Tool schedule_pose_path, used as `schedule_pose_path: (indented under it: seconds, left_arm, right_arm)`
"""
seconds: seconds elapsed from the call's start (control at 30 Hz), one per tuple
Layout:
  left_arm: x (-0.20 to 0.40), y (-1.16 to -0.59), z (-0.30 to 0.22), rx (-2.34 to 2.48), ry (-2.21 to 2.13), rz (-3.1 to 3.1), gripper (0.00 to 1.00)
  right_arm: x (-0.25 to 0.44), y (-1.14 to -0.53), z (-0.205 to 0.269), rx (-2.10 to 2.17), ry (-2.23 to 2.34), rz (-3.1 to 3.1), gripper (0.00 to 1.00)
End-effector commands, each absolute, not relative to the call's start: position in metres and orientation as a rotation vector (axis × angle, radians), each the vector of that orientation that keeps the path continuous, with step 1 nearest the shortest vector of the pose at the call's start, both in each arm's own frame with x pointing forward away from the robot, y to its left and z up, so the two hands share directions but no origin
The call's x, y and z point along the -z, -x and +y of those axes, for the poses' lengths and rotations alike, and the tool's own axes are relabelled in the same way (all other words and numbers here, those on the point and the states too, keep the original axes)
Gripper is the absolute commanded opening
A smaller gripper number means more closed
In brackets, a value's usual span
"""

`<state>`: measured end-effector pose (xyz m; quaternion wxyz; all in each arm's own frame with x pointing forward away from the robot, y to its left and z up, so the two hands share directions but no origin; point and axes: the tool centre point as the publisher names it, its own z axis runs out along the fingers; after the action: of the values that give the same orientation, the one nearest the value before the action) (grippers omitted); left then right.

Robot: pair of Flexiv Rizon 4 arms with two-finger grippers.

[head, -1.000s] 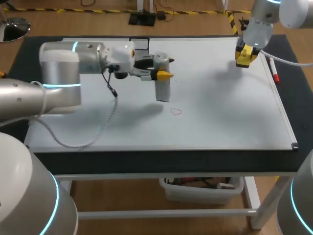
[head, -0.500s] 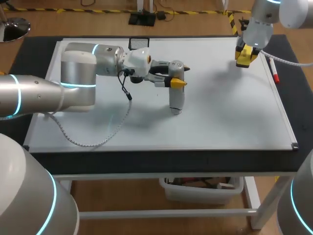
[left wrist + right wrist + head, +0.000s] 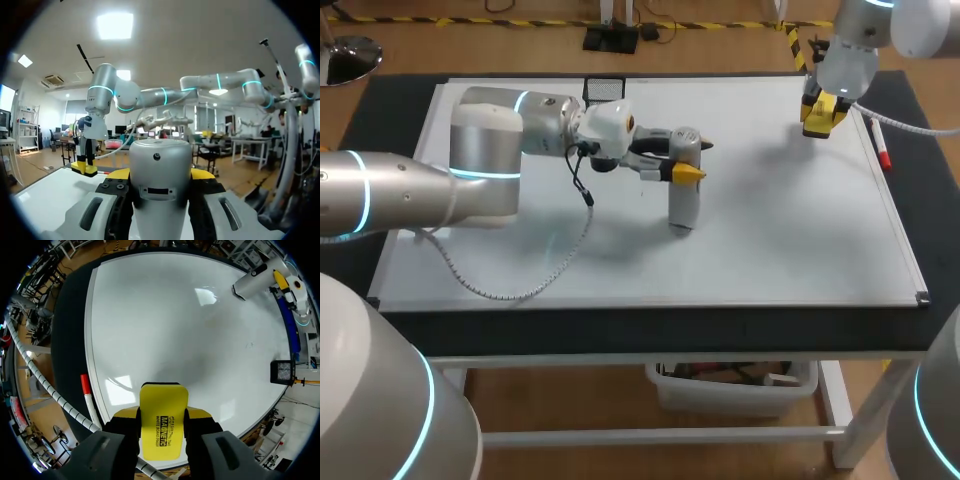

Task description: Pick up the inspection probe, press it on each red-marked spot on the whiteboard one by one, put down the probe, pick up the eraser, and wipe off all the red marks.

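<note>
Whiteboard (image 3: 770, 240) on a dark-matted table, head view. The left gripper (image 3: 686, 156) clamps the upper end of the probe (image 3: 681, 205), which stands upright near the board's middle with its lower tip on the surface. The right gripper (image 3: 820, 112) hangs over the far right corner, closed on the yellow eraser (image 3: 816, 124). A red pen (image 3: 882, 152) lies at the right edge. No red mark shows.

Left wrist view: the probe, a smooth grey cylinder, fills the gap between both fingers. It is judged rigid, fairly light and slippery-cased. A high hold suits pressing down, though the casing may slide.

Right wrist view: the eraser sits gripped by its long sides, above the board's edge. It is probably a light, hard block, best held this way.
</note>
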<state>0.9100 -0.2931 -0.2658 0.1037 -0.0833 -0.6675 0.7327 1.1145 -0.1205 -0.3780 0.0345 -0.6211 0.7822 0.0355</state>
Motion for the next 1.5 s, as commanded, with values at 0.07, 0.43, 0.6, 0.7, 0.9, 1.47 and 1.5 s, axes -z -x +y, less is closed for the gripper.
schedule_pose_path:
  seconds: [0.07,0.43,0.6,0.7,0.9,1.47,1.5]
  left_arm:
    - [0.265,-0.906,-0.290,-2.166,0.230,-1.968,0.00]
    - [0.273,-0.900,-0.291,-2.171,0.207,-1.953,0.00]
    - [0.275,-0.901,-0.290,-2.172,0.200,-1.957,0.00]
    - [0.275,-0.902,-0.290,-2.171,0.200,-1.961,0.00]
    - [0.276,-0.902,-0.290,-2.171,0.199,-1.962,0.00]
    - [0.271,-0.901,-0.287,-2.175,0.197,-1.977,0.00]
    - [0.269,-0.901,-0.285,-2.179,0.196,-1.982,0.00]
  right_arm:
    - [0.377,-1.115,-0.121,-0.108,1.915,2.404,0.00]
    - [0.377,-1.115,-0.121,-0.108,1.915,2.404,0.00]
    - [0.377,-1.115,-0.121,-0.108,1.915,2.404,0.00]
    - [0.377,-1.115,-0.121,-0.108,1.915,2.404,0.00]
    - [0.377,-1.115,-0.121,-0.108,1.915,2.404,0.00]
    - [0.377,-1.115,-0.121,-0.108,1.915,2.404,0.00]
    - [0.377,-1.115,-0.121,-0.108,1.915,2.404,0.00]
